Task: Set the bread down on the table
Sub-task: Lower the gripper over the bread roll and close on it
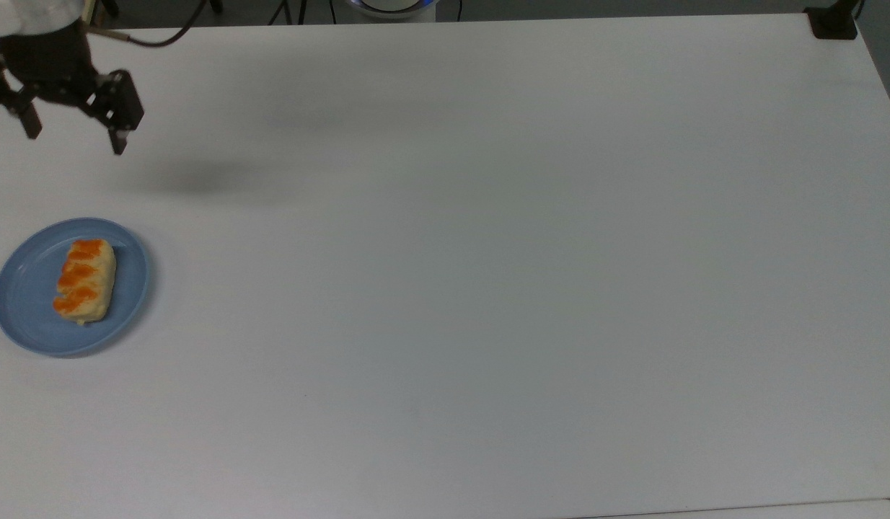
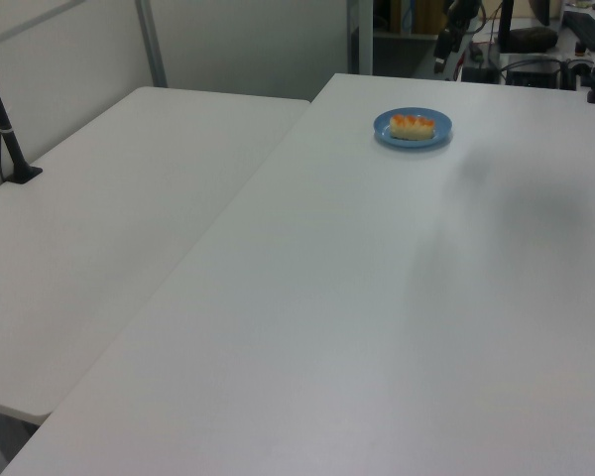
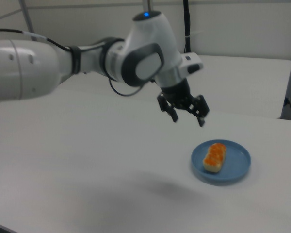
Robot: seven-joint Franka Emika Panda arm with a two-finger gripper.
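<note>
**One bun on the plate, not yet taken up**

One bread [image 1: 84,280] lies lengthwise on the blue plate [image 1: 27,317], at about nine o'clock on the table [image 1: 488,288] in the top view. In the right view it sits left of centre on that plate, striped side up.

Handling, as judged: the bread looks light and soft, so a hard squeeze would likely dent it. The glazed stripes may be slick or sticky. The best hold appears to be across the short width at mid-length, on the pale sides, with the fingers coming down clear of the plate rim.

The gripper [image 1: 73,137] hangs in the air toward twelve o'clock of the plate in the top view, well apart from the bread. Its jaws stand spread and carry nothing; the right view [image 3: 186,115] agrees.

Hard to make out: the bread's underside and its contact with the plate are hidden. In the left view the bread [image 2: 413,125] is small and distant, and the arm is cut off at the top edge.
</note>
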